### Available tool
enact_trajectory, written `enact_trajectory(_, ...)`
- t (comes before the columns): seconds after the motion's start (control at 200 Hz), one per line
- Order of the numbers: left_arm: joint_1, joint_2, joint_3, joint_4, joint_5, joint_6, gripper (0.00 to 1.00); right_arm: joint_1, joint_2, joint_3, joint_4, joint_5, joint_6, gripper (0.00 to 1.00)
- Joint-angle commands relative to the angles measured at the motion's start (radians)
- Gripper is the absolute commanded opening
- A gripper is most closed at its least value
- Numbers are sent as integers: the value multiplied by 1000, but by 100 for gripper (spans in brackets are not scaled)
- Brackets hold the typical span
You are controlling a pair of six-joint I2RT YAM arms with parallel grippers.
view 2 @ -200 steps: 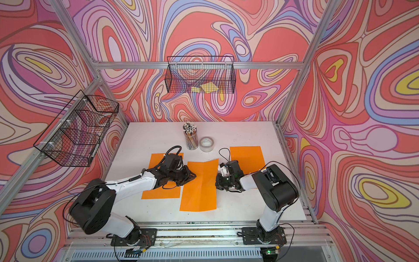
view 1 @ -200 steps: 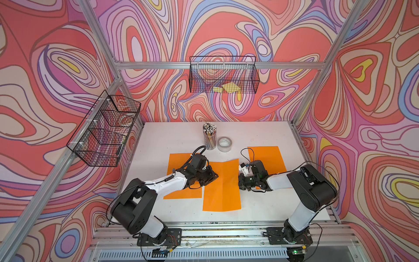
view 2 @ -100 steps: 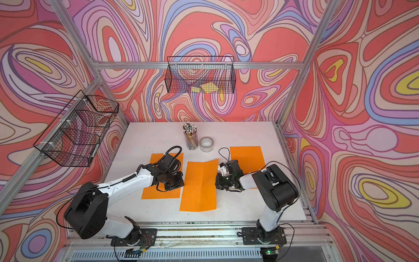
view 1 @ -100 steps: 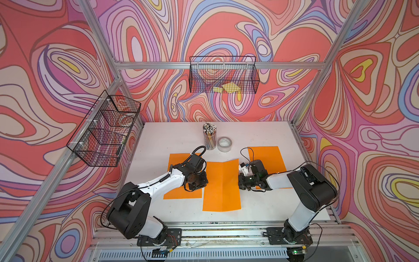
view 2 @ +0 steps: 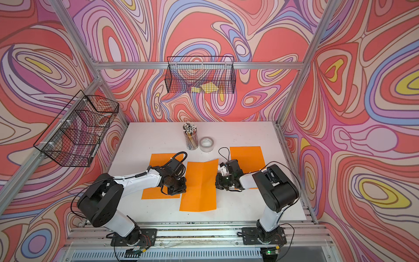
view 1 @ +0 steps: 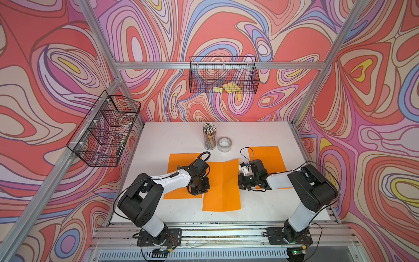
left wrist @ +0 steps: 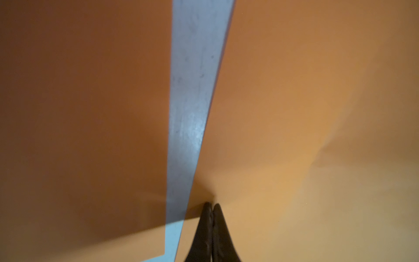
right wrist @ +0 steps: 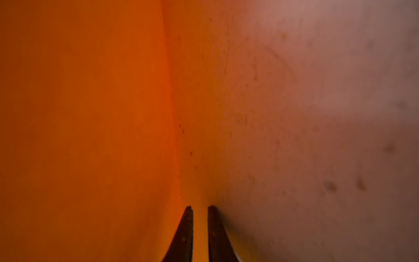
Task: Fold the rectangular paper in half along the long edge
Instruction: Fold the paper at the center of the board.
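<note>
– Orange paper (view 1: 222,183), lying in the middle of the white counter (view 1: 170,136), its long sides running away from the robot. Do you see a crease?
– Yes, a faint line down its length in both top views, and the far right corner looks slightly raised. Where is the left claw (view 1: 205,186)?
– At the paper's left long edge, about halfway along. In the left wrist view its fingers (left wrist: 218,226) are pressed together with no gap, tips touching the sheet just inside the edge. Whether any paper is nipped between them I cannot tell.
– And the right claw (view 1: 240,181)?
– At the opposite long edge, roughly level with the left one. In the right wrist view its fingers (right wrist: 186,229) stand a narrow slit apart, with orange showing in the gap. Orange paper fills one side of that view, bare counter the other. I cannot tell if the edge sits in the slit.
– What else is on the counter?
– A second orange sheet (view 1: 179,161) partly under the left arm, with only a thin strip of counter between it and the paper. A third orange sheet (view 1: 269,156) lies partly under the right arm. Further back, a cup of pencils (view 1: 209,138) and a tape roll (view 1: 224,144) stand side by side.
</note>
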Motion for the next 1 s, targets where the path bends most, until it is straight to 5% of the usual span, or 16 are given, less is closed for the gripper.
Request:
enact_trajectory(0.0,-3,30,-25,8,-1,5,3,3,-45,27,-48,16,-28,16)
enact_trajectory(0.421,-3,26,-57,39,7,-11,3,3,-190,81,-178,15,-37,17)
enact_trajectory(0.991,-6,15,-53,31,4,-14,3,100,-63,169,-109,52,-1,17)
